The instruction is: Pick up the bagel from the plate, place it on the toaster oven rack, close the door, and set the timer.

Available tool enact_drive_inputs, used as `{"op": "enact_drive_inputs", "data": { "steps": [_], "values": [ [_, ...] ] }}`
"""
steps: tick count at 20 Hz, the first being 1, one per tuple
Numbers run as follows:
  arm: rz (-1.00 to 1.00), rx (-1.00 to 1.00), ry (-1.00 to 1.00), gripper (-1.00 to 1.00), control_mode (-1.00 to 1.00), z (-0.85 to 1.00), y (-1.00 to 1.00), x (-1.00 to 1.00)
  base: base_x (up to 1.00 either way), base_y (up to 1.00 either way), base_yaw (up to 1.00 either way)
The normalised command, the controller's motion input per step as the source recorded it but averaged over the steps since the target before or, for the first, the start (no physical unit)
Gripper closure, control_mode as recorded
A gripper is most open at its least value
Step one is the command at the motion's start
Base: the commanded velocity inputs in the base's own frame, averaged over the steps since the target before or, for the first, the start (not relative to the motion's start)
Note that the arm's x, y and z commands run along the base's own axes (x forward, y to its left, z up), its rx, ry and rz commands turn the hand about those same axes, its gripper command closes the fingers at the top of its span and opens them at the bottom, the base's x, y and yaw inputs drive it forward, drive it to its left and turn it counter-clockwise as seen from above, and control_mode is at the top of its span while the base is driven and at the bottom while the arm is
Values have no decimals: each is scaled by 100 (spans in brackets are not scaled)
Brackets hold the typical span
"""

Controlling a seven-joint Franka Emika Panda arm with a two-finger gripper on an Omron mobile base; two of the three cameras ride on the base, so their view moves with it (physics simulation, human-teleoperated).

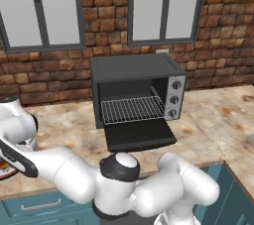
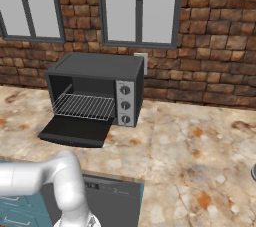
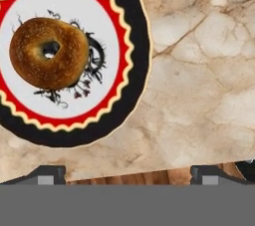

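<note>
A bagel [image 3: 49, 53] lies on a plate [image 3: 133, 36] atop the marbled surface [image 3: 199, 85], left of the plate's middle in the hand view. The hand [image 3: 127, 174] hangs above with fingers [image 3: 46, 174] spread wide, gripping nothing. The toaster oven [image 1: 134, 70] stands with door [image 1: 140, 135] down and rack [image 1: 131, 109] bare.

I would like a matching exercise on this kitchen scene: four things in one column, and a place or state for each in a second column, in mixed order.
Things:
1. bagel
2. door
3. toaster oven rack
4. hand

Places or states:
A. folded down flat, open
B. lying on the plate
C. open, holding nothing
D. inside the oven cavity, bare

Pairs: 1-B, 2-A, 3-D, 4-C
</note>
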Motion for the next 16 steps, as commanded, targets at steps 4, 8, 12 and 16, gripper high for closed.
{"op": "enact_drive_inputs", "data": {
  "steps": [4,8,12,16],
  "values": [
    [0,0,0,-100,-100,-11,0,21,0,0,0],
    [0,0,0,-100,-100,-19,0,31,0,0,0],
    [0,0,0,-100,-100,-27,3,33,0,0,0],
    [0,0,0,-100,-100,-30,8,33,0,0,0]
  ]
}}
